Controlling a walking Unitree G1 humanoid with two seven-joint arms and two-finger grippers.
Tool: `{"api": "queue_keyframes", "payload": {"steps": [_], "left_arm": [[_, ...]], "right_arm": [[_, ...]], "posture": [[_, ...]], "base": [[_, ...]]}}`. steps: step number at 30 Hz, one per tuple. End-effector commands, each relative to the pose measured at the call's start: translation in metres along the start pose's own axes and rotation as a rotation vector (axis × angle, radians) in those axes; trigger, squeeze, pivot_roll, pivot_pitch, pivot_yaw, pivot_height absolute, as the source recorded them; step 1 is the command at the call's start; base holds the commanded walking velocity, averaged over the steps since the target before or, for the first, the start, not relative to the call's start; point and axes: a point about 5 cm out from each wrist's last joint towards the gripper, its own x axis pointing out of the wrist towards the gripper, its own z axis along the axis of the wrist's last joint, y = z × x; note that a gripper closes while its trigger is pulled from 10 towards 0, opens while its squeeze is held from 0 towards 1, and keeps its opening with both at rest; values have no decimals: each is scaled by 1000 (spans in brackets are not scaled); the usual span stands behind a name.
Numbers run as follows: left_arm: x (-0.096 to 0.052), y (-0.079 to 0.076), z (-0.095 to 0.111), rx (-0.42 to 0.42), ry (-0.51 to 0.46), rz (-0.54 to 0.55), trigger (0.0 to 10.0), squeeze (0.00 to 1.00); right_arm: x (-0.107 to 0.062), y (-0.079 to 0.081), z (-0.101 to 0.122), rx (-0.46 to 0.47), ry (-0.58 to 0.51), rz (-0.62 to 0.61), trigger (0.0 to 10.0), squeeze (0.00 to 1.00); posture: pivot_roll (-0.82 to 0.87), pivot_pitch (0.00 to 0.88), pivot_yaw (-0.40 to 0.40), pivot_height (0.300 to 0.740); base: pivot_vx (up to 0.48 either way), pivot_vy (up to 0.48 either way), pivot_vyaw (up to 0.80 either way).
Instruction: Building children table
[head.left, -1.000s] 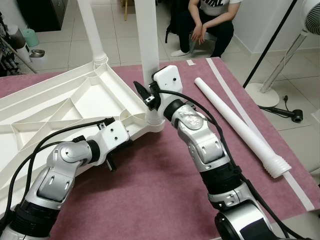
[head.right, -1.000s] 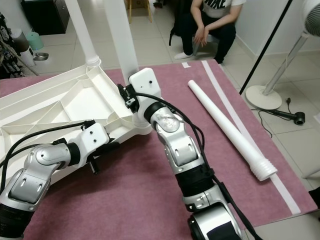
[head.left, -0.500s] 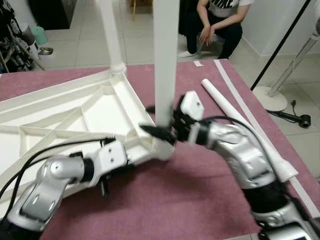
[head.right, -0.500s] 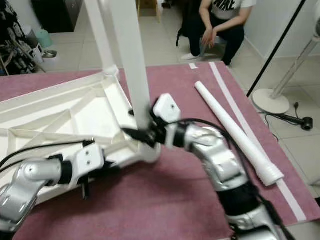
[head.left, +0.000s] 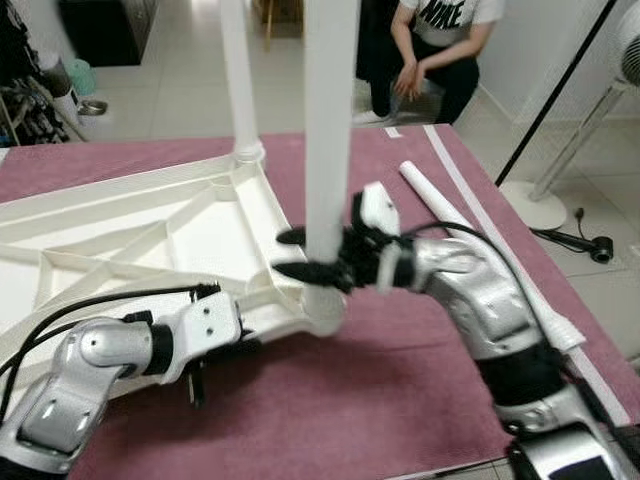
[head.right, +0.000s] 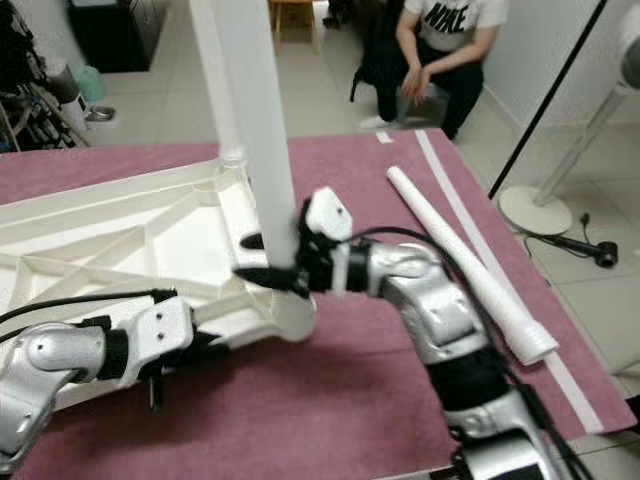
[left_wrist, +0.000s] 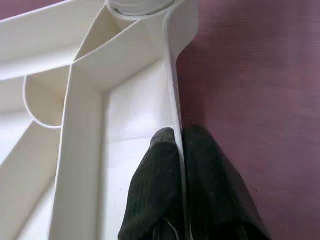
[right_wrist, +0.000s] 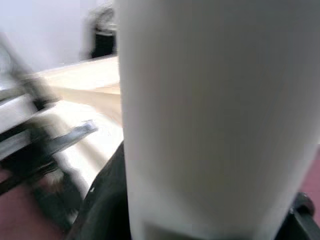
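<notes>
An upturned white tabletop (head.left: 120, 190) lies on a maroon mat (head.left: 400, 420). Two white legs stand upright in its corners, a far one (head.left: 238, 80) and a near one (head.left: 330, 130). My right gripper (head.left: 297, 254) reaches in from the right and is shut on the near leg just above its socket, one finger behind it and one in front. In the right wrist view the leg (right_wrist: 210, 115) sits between the fingers. My left gripper (left_wrist: 177, 132) is shut on the tabletop's thin rim (left_wrist: 172, 90) near that corner. A loose leg (head.right: 430, 215) lies on the mat to the right.
A person (head.left: 430, 50) sits on a low stool beyond the mat. A fan stand (head.left: 545, 200) and a slanting black pole (head.left: 550, 90) are at the right. A white strip (head.left: 600, 385) runs along the mat's right edge.
The camera has shifted. My right wrist has turned from above the socket to level, its fingers now on both sides of the near leg. The left gripper keeps its hold on the rim.
</notes>
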Motion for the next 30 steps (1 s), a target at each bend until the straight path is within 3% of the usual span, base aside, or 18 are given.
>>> {"api": "queue_keyframes", "payload": {"steps": [1, 3, 4, 5, 9, 10, 11, 12, 17, 18, 19, 20, 23, 26, 27, 28, 29, 30], "left_arm": [[0, 2, 42, 149, -174, 29, 10000, 0], [10, 10, 47, 149, -170, 89, 10000, 0], [10, 10, 47, 149, -170, 89, 10000, 0], [15, 15, 52, 145, -179, 117, 10000, 0], [19, 18, 57, 139, -199, 130, 10000, 0], [20, 19, 60, 140, -210, 125, 10000, 0], [20, 19, 60, 140, -210, 125, 10000, 0], [16, 18, 57, 149, -211, 95, 10000, 0], [10, 13, 52, 153, -202, 63, 10000, 0], [7, 10, 51, 152, -203, 49, 10000, 0], [7, 10, 51, 152, -203, 49, 10000, 0], [5, 8, 51, 153, -205, 34, 10000, 0], [-4, 0, 48, 158, -207, -12, 10000, 0], [-4, 0, 48, 158, -207, -12, 10000, 0], [-9, -5, 46, 161, -204, -42, 10000, 0], [-17, -9, 43, 162, -193, -69, 10000, 0], [-17, -9, 43, 162, -193, -69, 10000, 0], [-23, -11, 41, 160, -184, -85, 10000, 0]], "right_arm": [[4, -6, -14, -24, 93, -117, 0, 0], [10, -18, -22, -56, 171, -323, 0, 0], [10, -18, -22, -56, 171, -323, 0, 0], [12, -23, -24, -79, 203, -426, 0, 0], [14, -25, -26, -88, 217, -491, 0, 0], [18, -23, -23, -93, 191, -499, 10000, 0], [18, -23, -23, -93, 191, -499, 10000, 0], [22, -17, -12, -72, 93, -447, 10000, 0], [19, -13, -5, -73, 28, -372, 10000, 0], [18, -11, -3, -63, -4, -328, 10000, 122], [18, -11, -3, -63, -4, -328, 10000, 122], [16, -9, 0, -43, -35, -282, 10000, 1000], [6, 3, 11, -7, -116, -78, 10000, 1000], [6, 3, 11, -7, -116, -78, 10000, 1000], [-2, 10, 15, -9, -132, 38, 10000, 0], [-14, 18, 16, 4, -119, 183, 10000, 0], [-14, 18, 16, 4, -119, 183, 10000, 0], [-23, 22, 16, 21, -100, 285, 10000, 0]], "posture": [[103, 0, 6, 740], [98, 0, 13, 740], [98, 0, 13, 740], [98, 0, 13, 740], [91, 0, 18, 740], [84, 0, 26, 740], [84, 0, 26, 740], [84, 0, 26, 740], [86, 0, 22, 740], [88, 0, 21, 740], [88, 0, 21, 740], [88, 0, 21, 740], [93, 0, 17, 740], [93, 0, 17, 740], [93, 0, 15, 740], [101, 0, 10, 740], [101, 0, 10, 740], [101, 0, 10, 740]], "base": [[0, 0, 0], [0, 0, 0], [0, 0, 0], [0, 0, 0], [0, 0, 0], [0, 0, 0], [0, 0, 0], [0, 0, 0], [0, 0, 0], [0, 0, 0], [0, 0, 0], [0, 0, 0], [0, 0, 0], [0, 0, 0], [0, 0, 0], [0, 0, 0], [0, 0, 0], [0, 0, 0]]}}
